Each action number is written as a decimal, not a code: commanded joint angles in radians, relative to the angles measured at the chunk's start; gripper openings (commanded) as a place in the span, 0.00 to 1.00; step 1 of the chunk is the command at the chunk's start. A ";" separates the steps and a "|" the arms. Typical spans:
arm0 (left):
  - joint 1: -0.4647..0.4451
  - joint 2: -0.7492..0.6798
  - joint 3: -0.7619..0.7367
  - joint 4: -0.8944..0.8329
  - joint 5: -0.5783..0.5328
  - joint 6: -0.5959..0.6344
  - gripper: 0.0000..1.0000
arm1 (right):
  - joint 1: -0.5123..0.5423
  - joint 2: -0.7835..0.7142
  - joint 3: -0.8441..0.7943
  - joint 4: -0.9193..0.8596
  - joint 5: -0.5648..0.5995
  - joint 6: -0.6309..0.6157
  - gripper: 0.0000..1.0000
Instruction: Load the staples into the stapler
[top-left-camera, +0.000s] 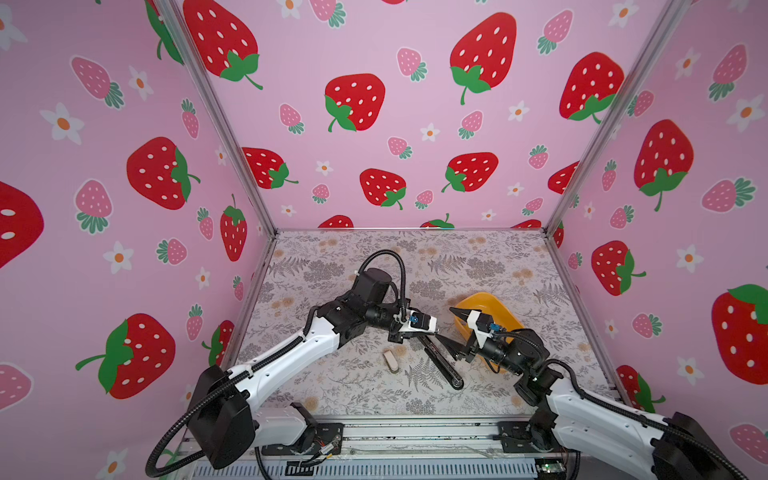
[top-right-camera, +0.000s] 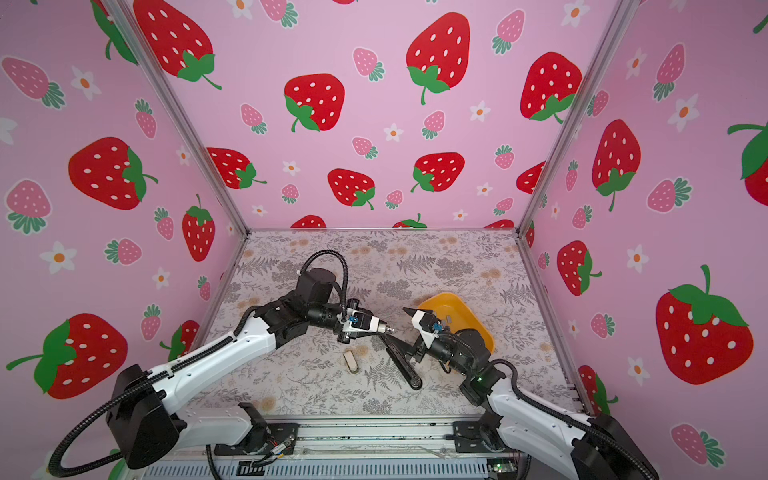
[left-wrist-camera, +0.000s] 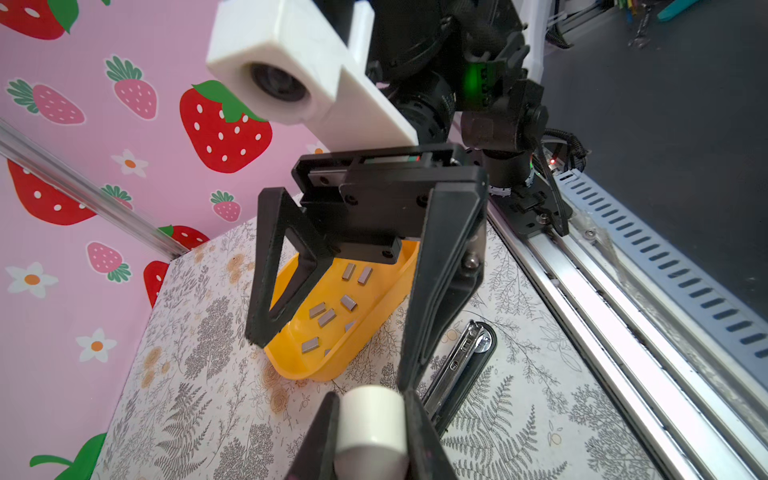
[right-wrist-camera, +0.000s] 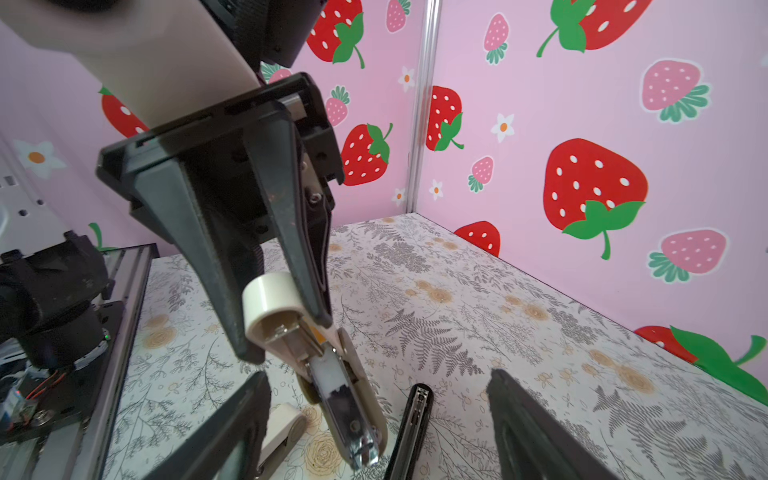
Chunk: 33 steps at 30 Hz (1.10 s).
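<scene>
Cream plastic comes first: a small cream piece (top-left-camera: 390, 360) lies flat on the flowery table (top-left-camera: 332, 386), by itself, near the left arm.

Next, a bit farther back, the left gripper (top-left-camera: 433, 330) is squeezed tight on another cream piece with a shiny metal end (right-wrist-camera: 332, 374). The right wrist view shows this best. The two black fingers (right-wrist-camera: 199, 249) pinch its round white top, and the metal end hangs down toward the table, tilted.

Just beside that metal end lies the black stapler (top-left-camera: 444, 362). It is long and thin and rests flat on the table. A shiny metal track runs along its top (you can see the track in the left wrist view). In both top views one end sits below the left gripper and the other end points toward the front of the table.

Then comes the right gripper (top-left-camera: 446, 326). Its two fingers stand wide apart and hold nothing. They point at the left gripper, and the two grippers are very near each other, above the far end of the stapler.

Behind the right gripper sits the yellow tray (top-left-camera: 486, 297), on the table. The staples (left-wrist-camera: 326, 318) are in this tray. They are little grey strips, lying loose on its floor, spread out and pointing different ways.
</scene>
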 joint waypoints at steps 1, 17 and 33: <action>0.000 0.010 0.050 -0.042 0.073 0.047 0.00 | 0.029 0.037 0.032 -0.012 -0.087 -0.055 0.82; -0.018 0.009 0.060 -0.072 0.118 0.070 0.00 | 0.092 0.161 0.115 -0.097 -0.073 -0.117 0.53; -0.020 -0.011 0.027 -0.008 0.056 0.031 0.32 | 0.094 0.194 0.155 -0.132 0.050 -0.039 0.17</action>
